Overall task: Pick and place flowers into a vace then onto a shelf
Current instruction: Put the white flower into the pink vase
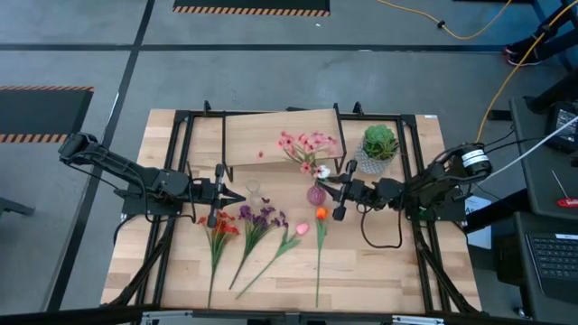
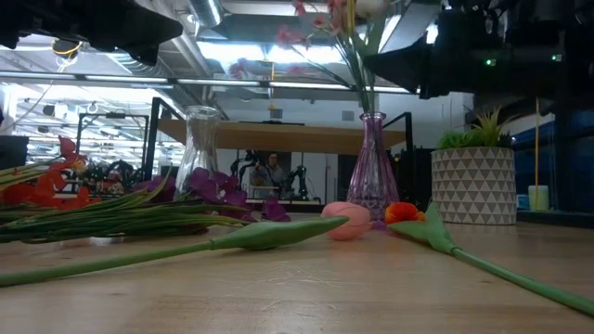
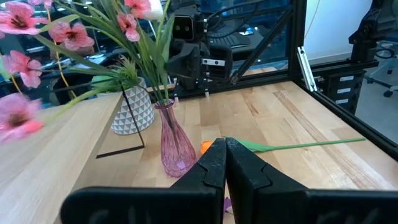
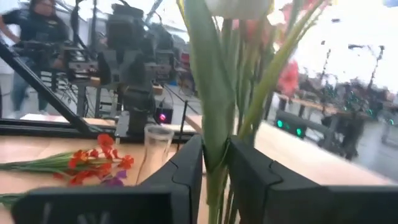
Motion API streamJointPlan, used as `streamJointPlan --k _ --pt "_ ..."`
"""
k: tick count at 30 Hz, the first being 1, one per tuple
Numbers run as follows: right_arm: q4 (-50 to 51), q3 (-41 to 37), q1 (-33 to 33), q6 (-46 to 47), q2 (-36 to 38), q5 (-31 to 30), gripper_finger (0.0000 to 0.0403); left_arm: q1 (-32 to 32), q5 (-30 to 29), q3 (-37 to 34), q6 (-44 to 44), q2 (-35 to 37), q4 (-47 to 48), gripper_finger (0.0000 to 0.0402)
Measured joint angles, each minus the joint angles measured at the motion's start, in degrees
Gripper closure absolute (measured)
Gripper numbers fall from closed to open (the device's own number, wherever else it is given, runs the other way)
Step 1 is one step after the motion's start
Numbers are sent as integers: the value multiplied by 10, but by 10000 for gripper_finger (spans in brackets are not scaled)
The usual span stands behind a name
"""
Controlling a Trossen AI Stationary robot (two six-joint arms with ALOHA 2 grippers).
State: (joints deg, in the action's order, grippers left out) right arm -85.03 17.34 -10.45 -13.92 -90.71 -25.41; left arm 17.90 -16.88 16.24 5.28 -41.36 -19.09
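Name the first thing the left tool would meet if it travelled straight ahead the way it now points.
Probably the pink glass vase holding flowers: it stands just ahead of the shut left tool, slightly off its line, so a near miss is possible.

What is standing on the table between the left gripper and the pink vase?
In the high view, a clear glass vase stands, empty, between the left gripper and the pink vase.

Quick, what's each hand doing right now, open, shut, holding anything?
Left hand: shut, holding nothing, hovering near the clear vase.
Right hand: fingers slightly apart around the flower stems standing in the pink vase; whether it grips them cannot be told.
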Motion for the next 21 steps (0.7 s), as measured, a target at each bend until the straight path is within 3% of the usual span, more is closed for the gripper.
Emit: streamJointPlan --k 3,13,21 --pt "16 0 -5 4 1 -35 315 0 0 0 0 0 0 398" --pt "23 0 -6 25 1 -37 269 0 0 0 0 0 0 398" --pt "60 0 -7 63 4 -36 257 0 0 0 0 0 0 398"
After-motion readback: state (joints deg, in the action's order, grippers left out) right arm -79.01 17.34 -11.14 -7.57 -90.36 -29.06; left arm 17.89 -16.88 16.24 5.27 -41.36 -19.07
